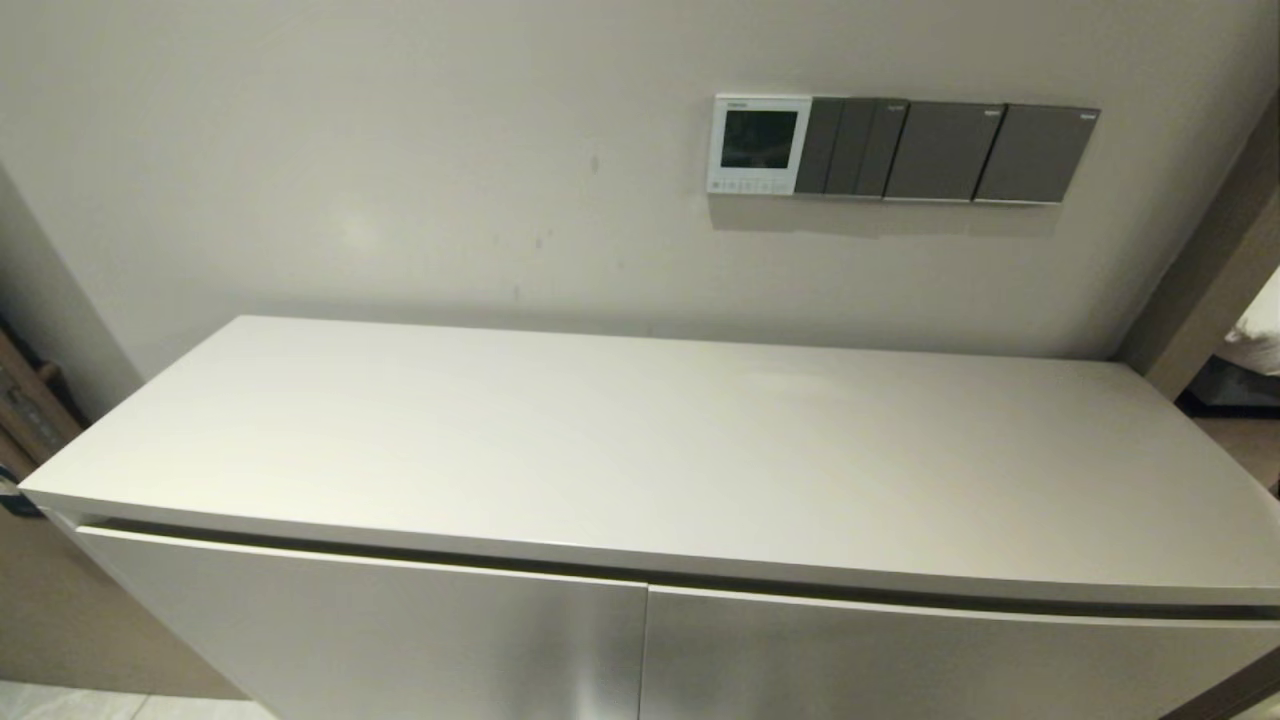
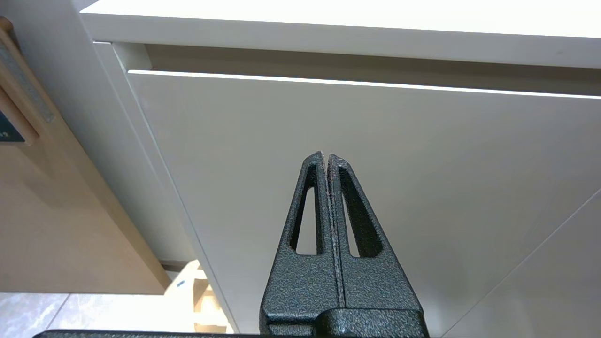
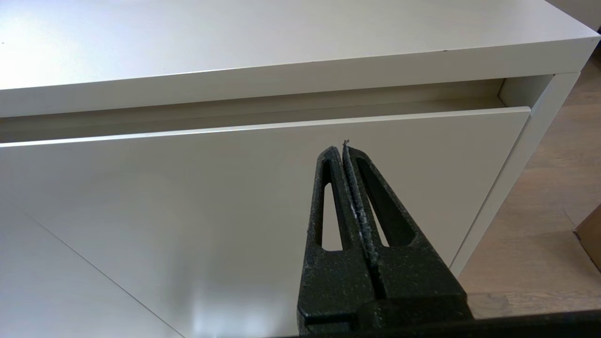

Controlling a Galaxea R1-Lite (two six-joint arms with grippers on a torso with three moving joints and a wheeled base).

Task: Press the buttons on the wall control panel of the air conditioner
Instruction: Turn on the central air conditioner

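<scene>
1. Head view: the air conditioner's wall control panel [image 1: 759,144] is mounted on the beige wall [image 1: 400,170], above the rear right portion of the counter [image 1: 650,450]; its screen is dark and small text sits along its top edge.
2. Head view: the buttons [image 1: 748,185] run as a row of tiny grey marks along the panel's bottom edge, below the screen; individual buttons are too small to count.
3. Head view: a strip of dark grey switch plates [image 1: 950,152] adjoins the panel's right side, touching it edge to edge; nothing contacts the panel or the buttons.
4. Head view: neither arm appears; the counter top is a pale slab over two cabinet doors [image 1: 400,640], with a seam between the doors.
5. Left wrist view: the left end effector [image 2: 326,157] is closed, its two black fingers pressed together with nothing between them; it sits low in front of the left cabinet door [image 2: 328,141], below the counter edge [image 2: 328,40], well apart from the panel.
6. Right wrist view: the right end effector [image 3: 343,149] is likewise closed on nothing, fingers pressed flat against each other; it sits low before the right cabinet door [image 3: 211,188], near the cabinet's right end; wood-toned floor [image 3: 554,197] shows beside the cabinet.
</scene>
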